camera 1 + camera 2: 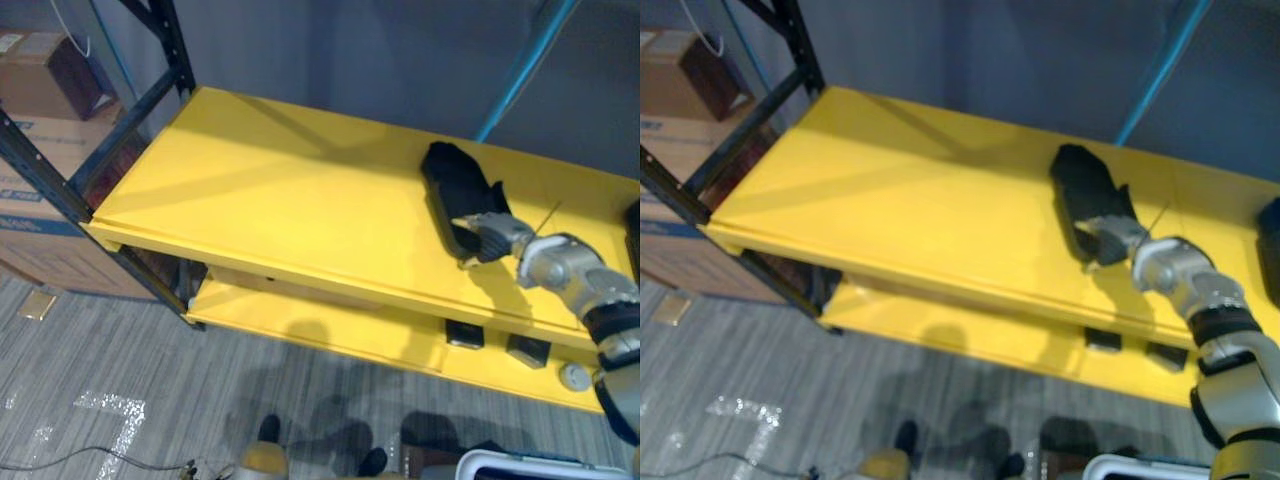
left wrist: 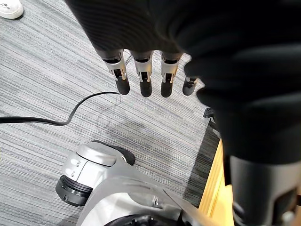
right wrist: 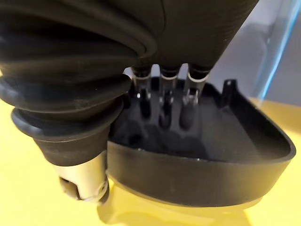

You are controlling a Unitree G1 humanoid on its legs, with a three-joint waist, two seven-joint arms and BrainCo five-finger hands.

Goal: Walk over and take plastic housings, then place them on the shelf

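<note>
right hand [image 1: 490,233] open at housing [image 1: 452,180] rim (near front edge) | shelf [image 1: 250,190] open leftward

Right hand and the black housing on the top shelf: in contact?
Touching. In the right wrist view the right hand has its fingers over the housing wall, tips on the inside, thumb outside.

Black housing [image 1: 455,185], yellow shelf [image 1: 270,190], grey striped carpet [image 1: 100,370], brown cardboard box [image 1: 45,75].
</note>
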